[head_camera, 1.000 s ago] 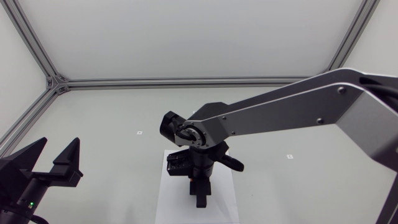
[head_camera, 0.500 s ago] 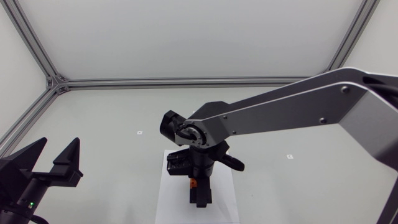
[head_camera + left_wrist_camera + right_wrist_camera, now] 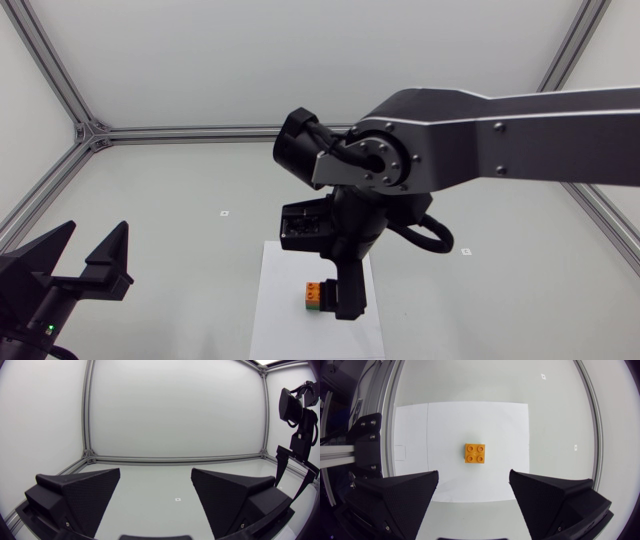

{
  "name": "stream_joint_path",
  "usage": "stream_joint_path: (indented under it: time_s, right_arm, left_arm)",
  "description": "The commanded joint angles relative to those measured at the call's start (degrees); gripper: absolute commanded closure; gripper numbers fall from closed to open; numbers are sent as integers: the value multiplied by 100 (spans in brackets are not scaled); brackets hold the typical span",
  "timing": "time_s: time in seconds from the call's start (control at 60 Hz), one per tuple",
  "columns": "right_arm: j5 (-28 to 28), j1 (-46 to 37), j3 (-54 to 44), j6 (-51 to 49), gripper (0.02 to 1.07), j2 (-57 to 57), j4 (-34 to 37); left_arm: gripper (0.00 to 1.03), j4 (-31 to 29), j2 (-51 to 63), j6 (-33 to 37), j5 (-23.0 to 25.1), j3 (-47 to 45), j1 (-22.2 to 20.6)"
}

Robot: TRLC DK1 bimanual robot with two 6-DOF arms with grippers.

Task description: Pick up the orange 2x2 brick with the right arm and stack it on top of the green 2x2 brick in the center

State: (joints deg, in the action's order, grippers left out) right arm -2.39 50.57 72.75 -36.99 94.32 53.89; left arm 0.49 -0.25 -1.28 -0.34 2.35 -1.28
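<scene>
Orange brick [image 3: 475, 453] sits on the green brick [image 3: 316, 306], mid-sheet on the white paper [image 3: 505, 425]. The stack looks done, so the risk I judge now is my own finger: seen from the head view it hangs just at three o'clock of the stack, and a sideways swing could topple it. My right gripper [image 3: 474, 477] hangs above, fingers spread and empty, with the brick at twelve o'clock off the gap, touching neither. My left gripper [image 3: 156, 472] rests spread and empty too.
</scene>
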Motion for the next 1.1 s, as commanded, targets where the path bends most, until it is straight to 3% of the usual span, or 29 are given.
stream_joint_path:
  time_s: [0.0, 0.517, 0.867, 1.083]
  right_arm:
    - [-33, -161, -200, 192, 6, -599, 104]
    - [494, -2060, -1773, 1159, 6, -3913, -933]
    - [450, -3492, -2634, 1353, 6, -5416, -1443]
    - [441, -4661, -3592, 1599, 6, -6699, -2418]
  left_arm:
    - [4, -84, -45, 75, 25, -235, 14]
    - [4, -76, -45, 75, 25, -235, 14]
    - [4, -84, -45, 75, 34, -235, 14]
    - [4, -84, -45, 75, 25, -235, 14]
